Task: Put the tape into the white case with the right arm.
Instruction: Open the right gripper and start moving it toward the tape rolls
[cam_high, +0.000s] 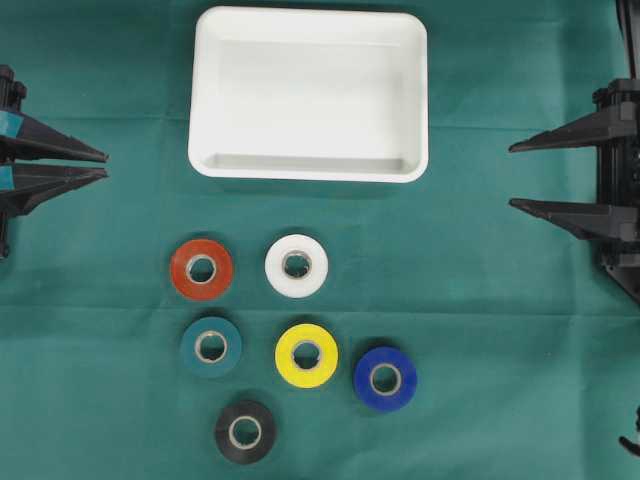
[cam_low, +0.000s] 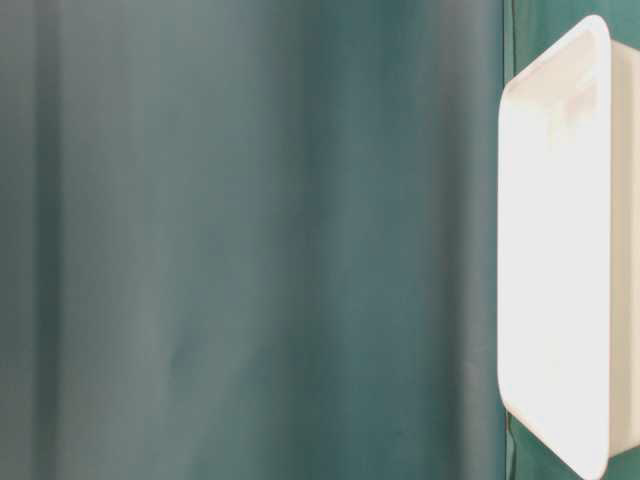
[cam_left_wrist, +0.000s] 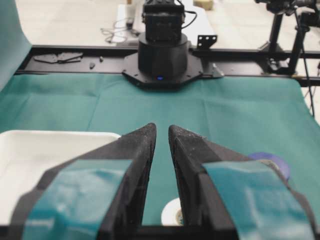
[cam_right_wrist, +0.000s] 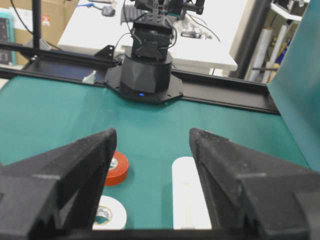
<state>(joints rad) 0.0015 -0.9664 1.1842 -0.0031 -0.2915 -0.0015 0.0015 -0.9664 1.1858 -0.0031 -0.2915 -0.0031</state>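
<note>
Overhead view: a large, shallow white rectangular plastic case (cam_high: 308, 94) with rounded corners and a raised rim lies on the green cloth table cover (cam_high: 110, 270); its interior holds nothing. Taking the case as landmark, 6 rolls of tape lie flat on the cloth just below its near long rim, each showing a pale cardboard core ring. In the row nearest the case are a red-orange tape roll (cam_high: 201, 268), below the case's left part, and a white tape roll (cam_high: 297, 265), below its middle. Farther from the case lie a dark teal tape roll (cam_high: 210, 346), a yellow tape roll (cam_high: 306, 355) and a blue tape roll (cam_high: 385, 378); farthest of all is a black tape roll (cam_high: 245, 432). No roll touches another or the case.

The left gripper (cam_high: 104, 165), black with light-blue tape bands, rests well to the left of the case; its 2 pointed fingers nearly meet, leaving only a narrow slit, and grasp nothing. The all-black right gripper (cam_high: 512, 176) rests well to the right of the case, its pointed fingers (cam_high: 560, 137) spread apart with only bare cloth between them.

Table-level view: the case's rim appears at the right edge against blurred green cloth.

Right wrist view: the red-orange and white rolls and the near end of the case show between the parted fingers.
</note>
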